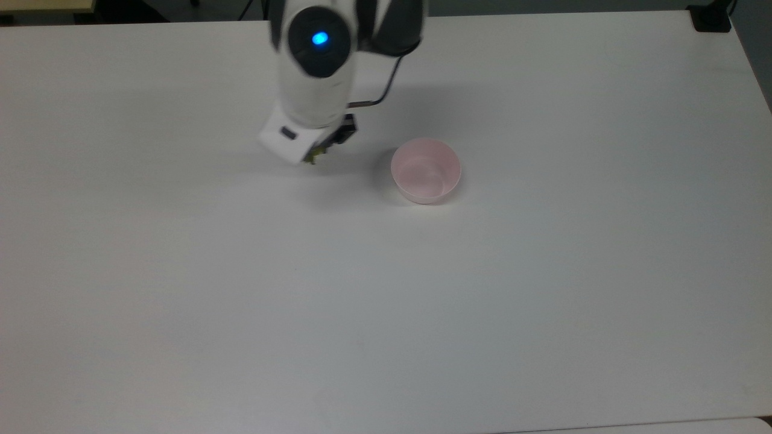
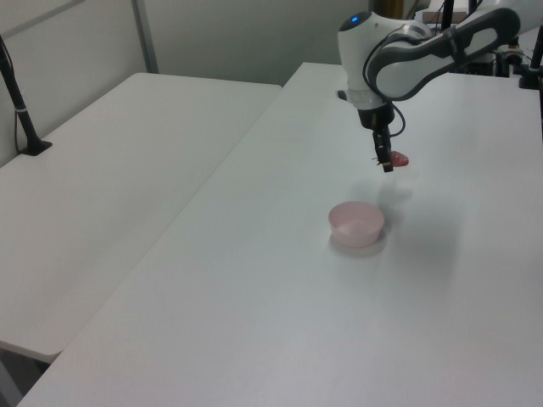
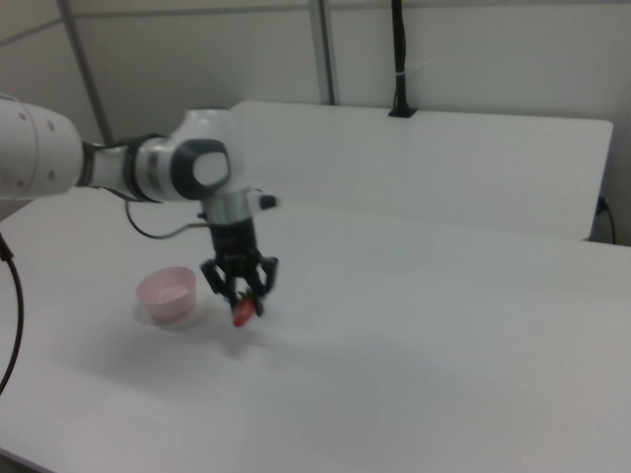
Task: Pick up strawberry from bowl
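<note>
fingers [image 3: 248, 292] pinching the strawberry [image 3: 243, 312] above the table [image 3: 444, 374], its cap visible, beside the bowl [image 3: 168, 295]

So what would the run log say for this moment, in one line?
gripper: shut on strawberry | strawberry: lifted, above table | bowl: empty, apart

No text, label or number can be read anywhere.
</note>
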You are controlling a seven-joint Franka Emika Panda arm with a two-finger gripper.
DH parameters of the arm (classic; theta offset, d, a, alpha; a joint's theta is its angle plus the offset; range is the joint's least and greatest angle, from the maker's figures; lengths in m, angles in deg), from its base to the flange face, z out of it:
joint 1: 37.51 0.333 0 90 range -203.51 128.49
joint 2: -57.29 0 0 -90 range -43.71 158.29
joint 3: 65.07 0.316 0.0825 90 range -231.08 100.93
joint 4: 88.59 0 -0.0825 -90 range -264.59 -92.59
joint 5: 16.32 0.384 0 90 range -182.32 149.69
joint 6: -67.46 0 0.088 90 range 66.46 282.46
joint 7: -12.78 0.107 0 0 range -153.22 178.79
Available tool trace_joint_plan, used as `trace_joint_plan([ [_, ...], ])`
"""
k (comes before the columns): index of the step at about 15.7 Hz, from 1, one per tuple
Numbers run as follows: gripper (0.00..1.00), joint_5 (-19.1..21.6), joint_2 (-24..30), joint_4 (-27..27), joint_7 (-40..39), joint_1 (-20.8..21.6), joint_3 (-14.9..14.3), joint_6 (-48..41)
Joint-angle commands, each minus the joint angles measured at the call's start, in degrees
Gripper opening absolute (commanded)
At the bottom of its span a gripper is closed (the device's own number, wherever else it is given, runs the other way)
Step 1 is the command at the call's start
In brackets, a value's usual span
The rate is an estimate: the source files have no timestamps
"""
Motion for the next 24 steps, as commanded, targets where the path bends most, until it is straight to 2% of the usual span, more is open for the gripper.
trace_joint_plan([
  [1,0.47,0.36,-1.71,-2.39,-8.09,-1.17,-3.68,3.8],
  [3,0.5,0.27,-1.62,-4.05,-11.0,-1.71,-4.12,3.1],
  [4,0.56,0.18,-1.62,-5.02,-11.19,-1.79,-4.13,3.19],
  [5,0.68,0.1,-1.62,-5.47,-11.19,-1.8,-4.13,3.1],
  [6,0.94,0.1,-1.62,-5.73,-10.67,-1.8,-4.13,3.1],
  [7,1.0,0.18,-1.62,-5.65,-10.49,-1.8,-4.21,2.76],
  [10,1.0,0.18,1.79,-3.55,-8.39,-1.97,-4.3,-0.93],
  [13,1.0,-1.39,8.56,-0.74,1.44,-4.77,-2.03,-0.76],
  [16,1.0,-1.49,14.36,-0.2,5.33,-12.84,7.45,-1.03],
  [18,1.0,-1.49,16.12,-0.11,6.21,-14.1,12.2,-2.86],
  [21,1.0,-1.31,18.76,-0.02,13.22,-15.24,15.02,-3.49],
  [24,1.0,-0.61,19.91,0.41,14.03,-15.07,15.82,-6.03],
])
